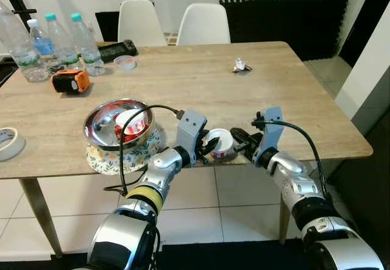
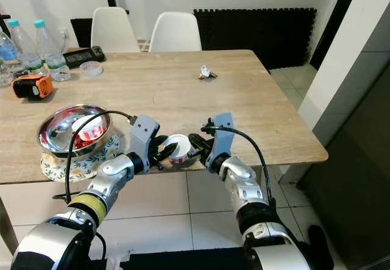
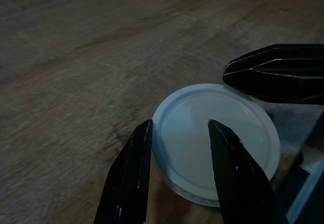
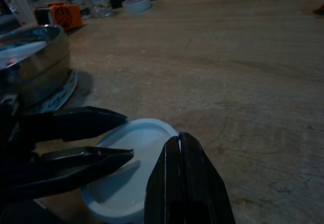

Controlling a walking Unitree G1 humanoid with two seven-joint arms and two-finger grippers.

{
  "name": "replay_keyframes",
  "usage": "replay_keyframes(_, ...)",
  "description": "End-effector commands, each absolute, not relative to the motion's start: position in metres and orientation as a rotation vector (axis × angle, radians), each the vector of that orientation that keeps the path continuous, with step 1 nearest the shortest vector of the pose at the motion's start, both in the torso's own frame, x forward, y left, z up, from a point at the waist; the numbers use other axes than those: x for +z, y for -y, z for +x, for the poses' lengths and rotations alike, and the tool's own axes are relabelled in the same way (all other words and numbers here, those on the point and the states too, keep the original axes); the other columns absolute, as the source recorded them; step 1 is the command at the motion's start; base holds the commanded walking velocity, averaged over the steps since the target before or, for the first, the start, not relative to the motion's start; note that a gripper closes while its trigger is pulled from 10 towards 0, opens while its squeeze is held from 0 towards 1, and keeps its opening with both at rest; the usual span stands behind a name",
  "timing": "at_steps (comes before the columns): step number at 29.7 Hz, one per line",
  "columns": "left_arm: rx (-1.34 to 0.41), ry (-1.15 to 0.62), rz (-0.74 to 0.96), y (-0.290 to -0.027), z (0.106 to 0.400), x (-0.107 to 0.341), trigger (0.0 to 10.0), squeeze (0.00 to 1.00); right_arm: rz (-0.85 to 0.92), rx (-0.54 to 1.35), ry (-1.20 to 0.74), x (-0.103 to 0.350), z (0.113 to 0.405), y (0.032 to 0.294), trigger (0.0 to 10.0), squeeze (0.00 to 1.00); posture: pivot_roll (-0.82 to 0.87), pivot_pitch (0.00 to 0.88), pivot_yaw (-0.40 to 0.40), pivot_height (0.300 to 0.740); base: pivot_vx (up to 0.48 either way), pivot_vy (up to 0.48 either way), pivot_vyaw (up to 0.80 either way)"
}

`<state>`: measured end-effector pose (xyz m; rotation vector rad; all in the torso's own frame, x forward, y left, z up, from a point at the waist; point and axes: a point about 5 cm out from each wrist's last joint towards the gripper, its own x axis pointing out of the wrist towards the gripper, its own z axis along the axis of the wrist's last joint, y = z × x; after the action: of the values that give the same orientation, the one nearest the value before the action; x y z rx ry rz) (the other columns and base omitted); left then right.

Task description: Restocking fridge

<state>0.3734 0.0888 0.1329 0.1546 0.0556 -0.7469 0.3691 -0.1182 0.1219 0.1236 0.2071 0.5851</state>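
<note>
A small white cup with a red label and a white lid (image 1: 219, 143) stands at the table's front edge. My left gripper (image 1: 210, 148) is at its left side, open, with both fingertips (image 3: 142, 148) over the lid (image 3: 253, 138). My right gripper (image 1: 236, 139) comes from the other side, shut with nothing held, its tip (image 4: 178, 138) at the rim of the lid (image 4: 147, 143). A second red and white cup (image 1: 131, 124) lies inside the steel bowl (image 1: 100, 114).
The steel bowl sits on a floral plate (image 1: 109, 157) left of the grippers. Water bottles (image 1: 61, 38), an orange device (image 1: 71, 80), tape rolls (image 1: 7, 142) and a black controller (image 1: 116, 50) lie far left. A crumpled wrapper (image 1: 242, 66) lies mid-table. White chairs (image 1: 204, 23) stand behind.
</note>
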Motion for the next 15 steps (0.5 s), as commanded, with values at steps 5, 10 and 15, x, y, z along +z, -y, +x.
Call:
replay_keyframes(5,-0.764,-0.098,0.145,-0.089,0.372,0.128,10.0,0.0,0.112,0.581,-0.221,0.121,0.368,0.123,10.0,0.0,-0.03,0.054,-0.003,0.74,0.0,0.0,0.0)
replay_keyframes(10,-0.769,-0.072,0.152,-0.087,0.375,0.136,10.0,0.0,0.112,0.576,-0.216,0.123,0.368,0.124,10.0,0.0,-0.03,0.053,-0.004,0.74,0.0,0.0,0.0)
replay_keyframes(15,-0.76,-0.071,0.184,-0.088,0.377,0.139,10.0,0.0,0.119,0.566,-0.213,0.124,0.369,0.125,10.0,0.0,-0.02,0.055,-0.007,0.74,0.0,0.0,0.0)
